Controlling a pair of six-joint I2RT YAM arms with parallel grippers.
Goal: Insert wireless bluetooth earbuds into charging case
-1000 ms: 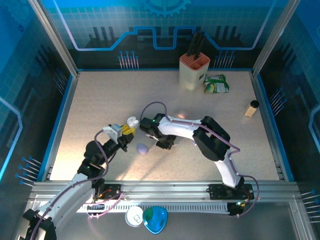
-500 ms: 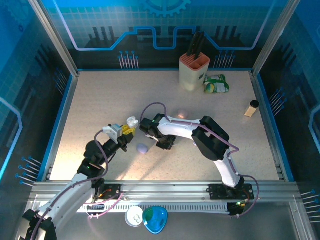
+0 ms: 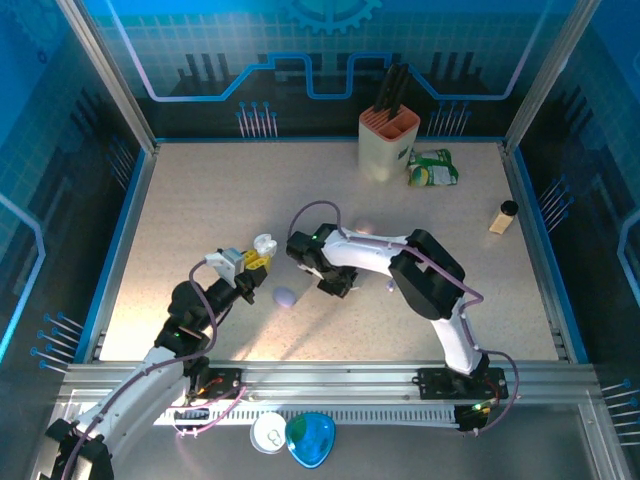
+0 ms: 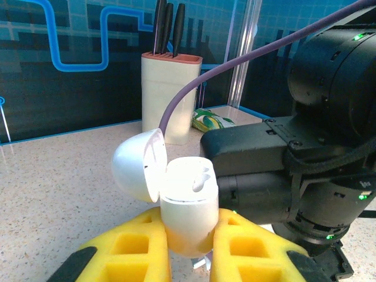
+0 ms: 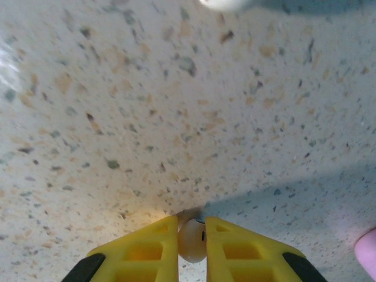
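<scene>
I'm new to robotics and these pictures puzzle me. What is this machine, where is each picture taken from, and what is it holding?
These are two robot arms bolted at a table's near edge. One picture looks down from above; the other two come from a camera on each wrist. The left arm's yellow fingers clamp an open white charging case with what looks like a docked earbud inside. The right arm's fingers pinch a small white earbud down by the speckled table. Lying about: a lilac case, a knife block, a green packet and a small bottle.
</scene>
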